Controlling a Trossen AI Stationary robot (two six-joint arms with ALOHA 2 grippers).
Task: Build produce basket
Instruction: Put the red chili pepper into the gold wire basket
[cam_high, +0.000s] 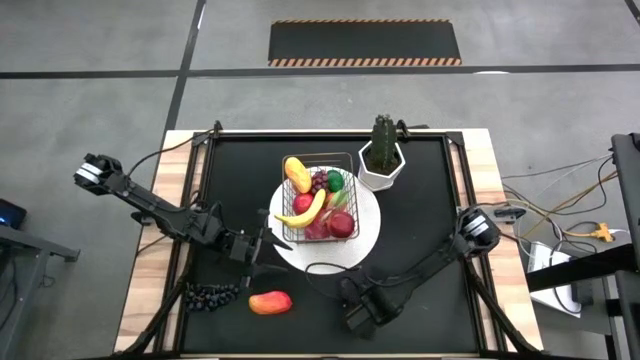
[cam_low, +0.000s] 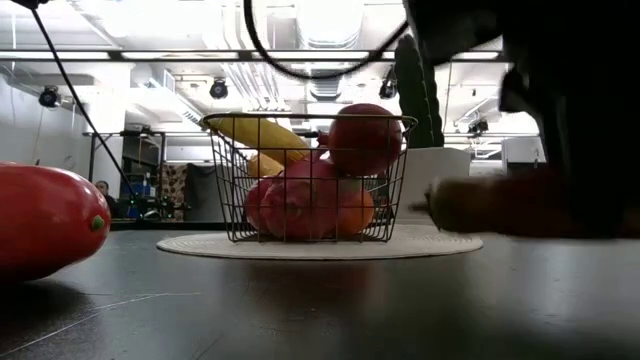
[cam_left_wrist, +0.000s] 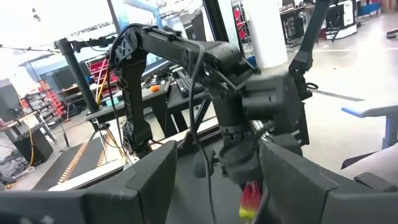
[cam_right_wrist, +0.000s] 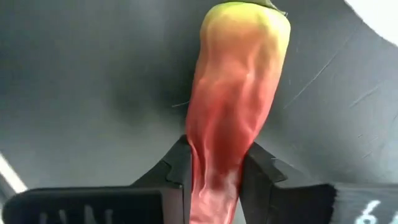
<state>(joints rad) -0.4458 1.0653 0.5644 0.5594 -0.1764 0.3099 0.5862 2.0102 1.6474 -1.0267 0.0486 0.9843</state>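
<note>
Red shading to yellow-green at its tip, the chili (cam_right_wrist: 239, 106) sits clamped between the two fingers (cam_right_wrist: 177, 171) of the right claw (cam_right_wrist: 214, 171), which is closed firmly on its lower half. In the high view we locate this right claw (cam_high: 360, 305) low over the black desk (cam_high: 430, 200), near the front edge and well apart from the basket (cam_high: 320, 198).

The basket stands on a round white plate (cam_high: 368, 235) at desk centre and already holds a banana (cam_high: 303, 213), red apples (cam_high: 341, 224), grapes and a green piece. A mango (cam_high: 270, 302) and a bunch of dark grapes (cam_high: 212, 295) lie loose on the desk near the front left.

The left claw (cam_high: 258, 250) hovers just beside the plate's left rim; we cannot tell how far it is open.

We judge the step in hand to be transport of the chili. The next move calls for lifting clear of the basket's wire rim, centring above the remaining gap, then releasing.
</note>
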